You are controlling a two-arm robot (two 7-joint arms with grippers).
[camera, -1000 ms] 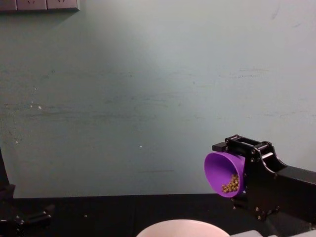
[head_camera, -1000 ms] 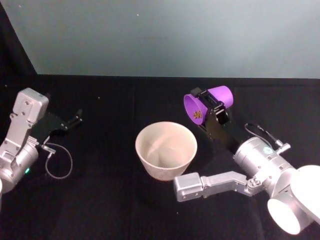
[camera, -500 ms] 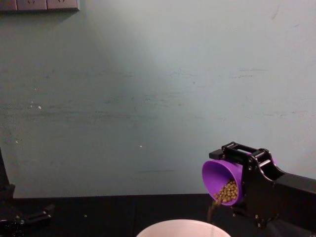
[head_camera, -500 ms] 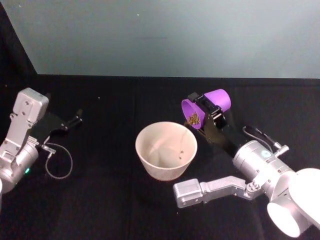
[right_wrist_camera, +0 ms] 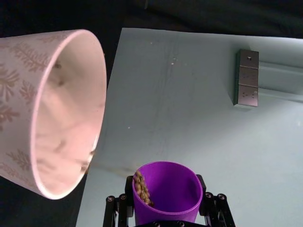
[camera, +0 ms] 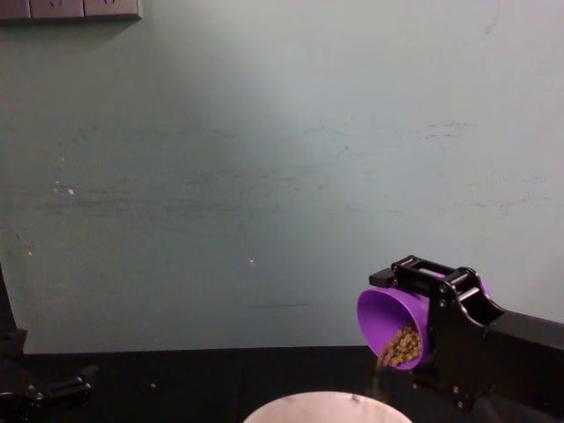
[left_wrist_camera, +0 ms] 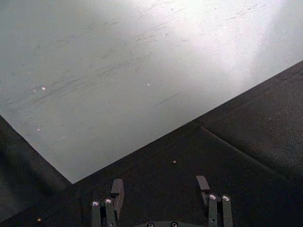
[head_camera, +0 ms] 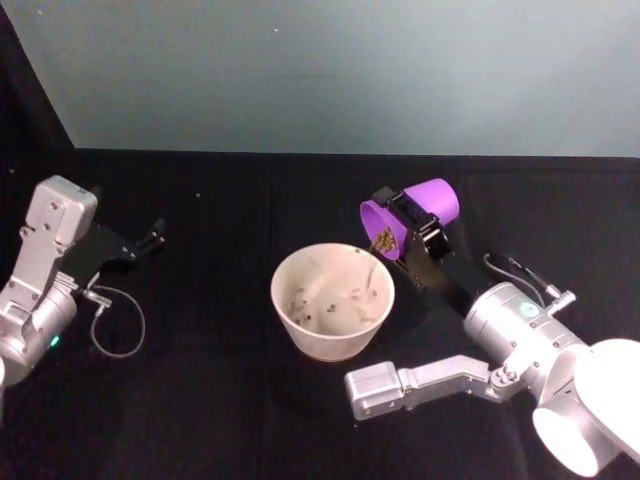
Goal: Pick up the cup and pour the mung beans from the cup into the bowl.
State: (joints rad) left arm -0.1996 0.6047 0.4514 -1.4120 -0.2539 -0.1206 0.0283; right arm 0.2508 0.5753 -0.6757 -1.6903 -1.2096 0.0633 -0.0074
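Hovering right end effector (head_camera: 411, 220), cup (head_camera: 441, 197) tilted

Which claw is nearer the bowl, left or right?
Right. The right claw tilts the cup at the bowl rim; the left claw rests well off to its left.

No readable text, label or number.
The bowl (right_wrist_camera: 19, 61) bears only a pale fern-like pattern on its outer wall, and the wall plates (camera: 70, 9) at the chest view's upper left carry no legible marking.
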